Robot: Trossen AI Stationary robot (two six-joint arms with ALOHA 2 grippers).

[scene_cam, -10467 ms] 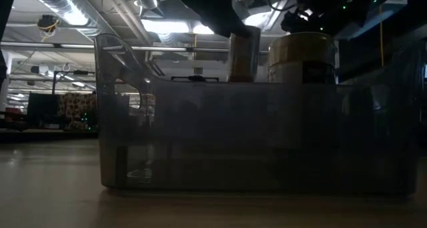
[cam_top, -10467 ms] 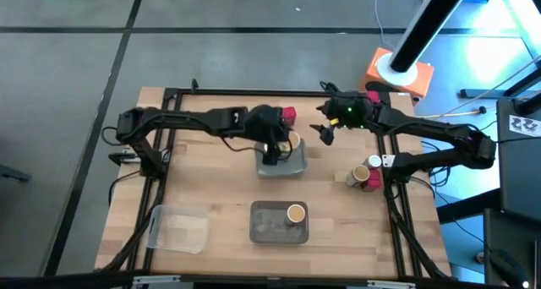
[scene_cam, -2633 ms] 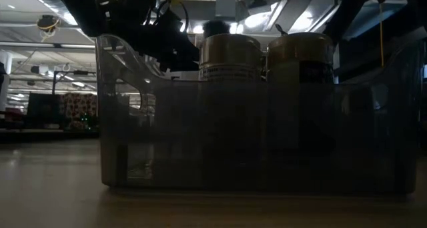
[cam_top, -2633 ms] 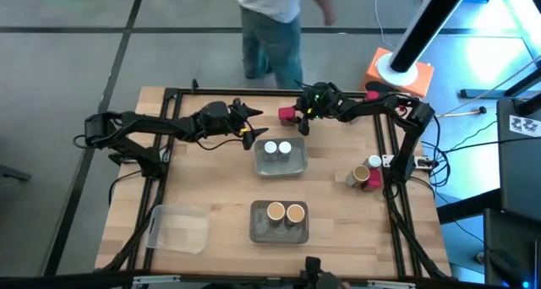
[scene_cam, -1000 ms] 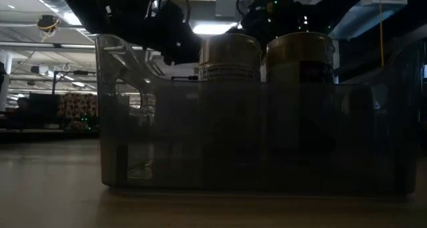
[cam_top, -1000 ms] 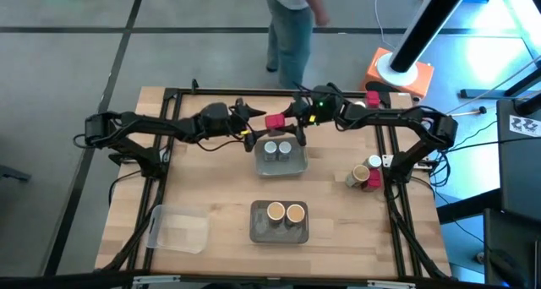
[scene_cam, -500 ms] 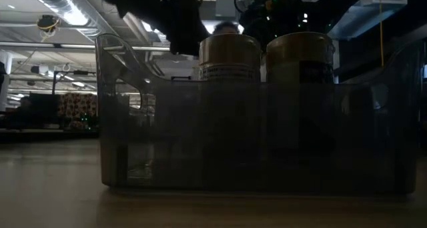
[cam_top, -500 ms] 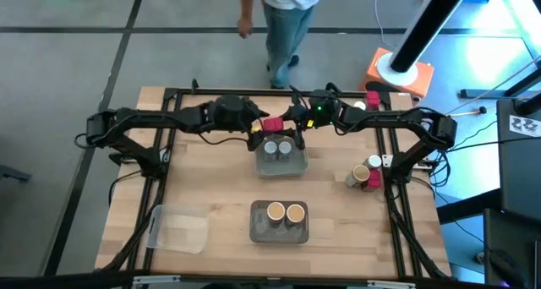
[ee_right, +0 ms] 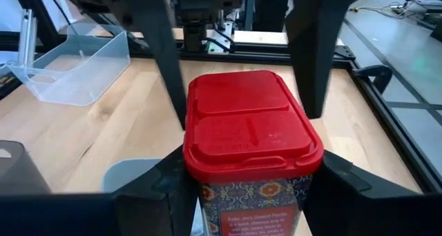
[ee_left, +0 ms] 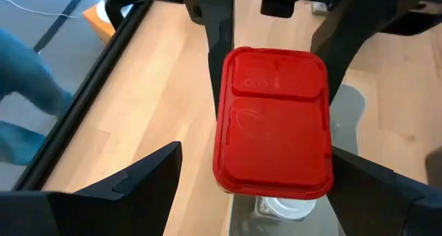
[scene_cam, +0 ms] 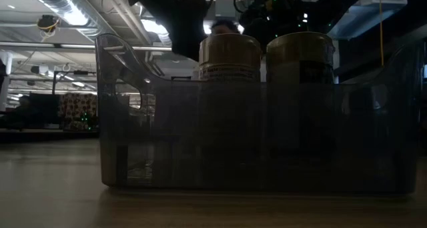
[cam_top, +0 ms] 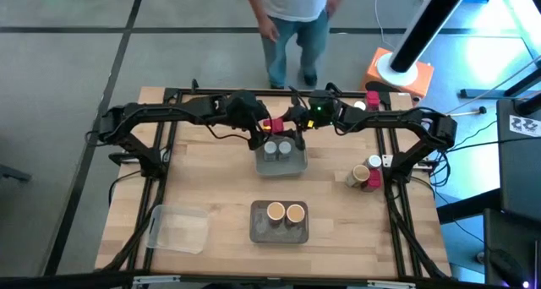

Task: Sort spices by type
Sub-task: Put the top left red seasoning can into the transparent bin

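A red-lidded spice packet [cam_top: 272, 124] hangs in the air above the far grey tray [cam_top: 281, 165], which holds two white-lidded jars [cam_top: 278, 149]. My right gripper [ee_right: 250, 167], reaching in from the right, is shut on the packet. From the left, my left gripper [ee_left: 255, 153] is open, with a finger on either side of the packet and a gap to each. Two tan-topped cylinders [cam_top: 285, 212] stand in the near grey tray [cam_top: 258, 230]. In the low view they show through that tray's wall [scene_cam: 253, 128]. My right gripper pinches the packet between its two fingers, on two opposite sides just below the red lid [ee_right: 202, 194]. The fingers come nearly level from the table's right. The packet stands upright, lid up, lifted clear above the tray with the jars.
A clear tray [cam_top: 177, 228] lies at the near left. A tan-topped cylinder and red packets [cam_top: 365, 175] stand at the right edge, and another red packet [cam_top: 372, 95] at the far right. A person [cam_top: 292, 19] stands just beyond the far edge.
My left gripper has risen, tipped up from pointing steeply down, and gone toward the table's left, so that its open fingers now stand on either side of the held packet. The person beyond the far edge has shifted about.
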